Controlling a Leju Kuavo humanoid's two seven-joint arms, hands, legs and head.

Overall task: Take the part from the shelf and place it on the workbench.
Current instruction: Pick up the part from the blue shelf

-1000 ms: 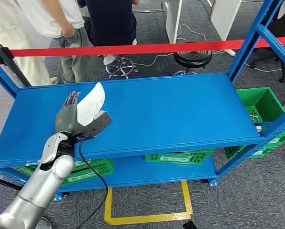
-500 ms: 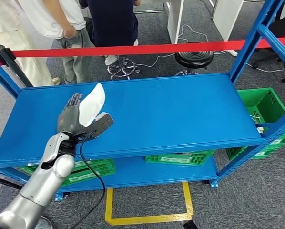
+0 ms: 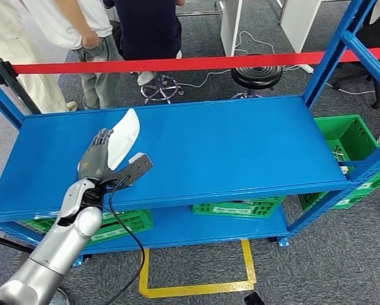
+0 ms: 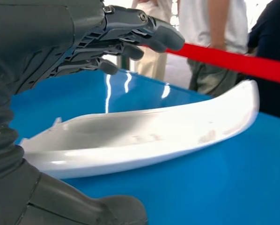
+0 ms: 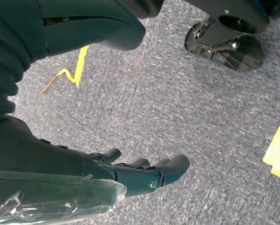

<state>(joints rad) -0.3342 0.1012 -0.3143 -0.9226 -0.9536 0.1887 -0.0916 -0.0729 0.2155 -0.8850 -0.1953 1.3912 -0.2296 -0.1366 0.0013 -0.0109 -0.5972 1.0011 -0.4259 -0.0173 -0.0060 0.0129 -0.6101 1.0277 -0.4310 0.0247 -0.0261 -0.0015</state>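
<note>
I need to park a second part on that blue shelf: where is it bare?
The blue shelf is bare from the white part across to the right upright. The left end is crowded: the left hand is at the part there.

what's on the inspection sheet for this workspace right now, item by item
surface: glossy blue metal shelf, bare apart from the part.
job's things: curved white plastic part lies on the shelf inside the left hand.
clutter: nothing seen on the top level.
grippers: left hand around the part, fingers above, thumb below; grip cannot be told. Right hand hangs over grey carpet, holding nothing.
cables: black cable loops from the left wrist.
surroundings: red barrier tape, people, black stool, green crates.
</note>
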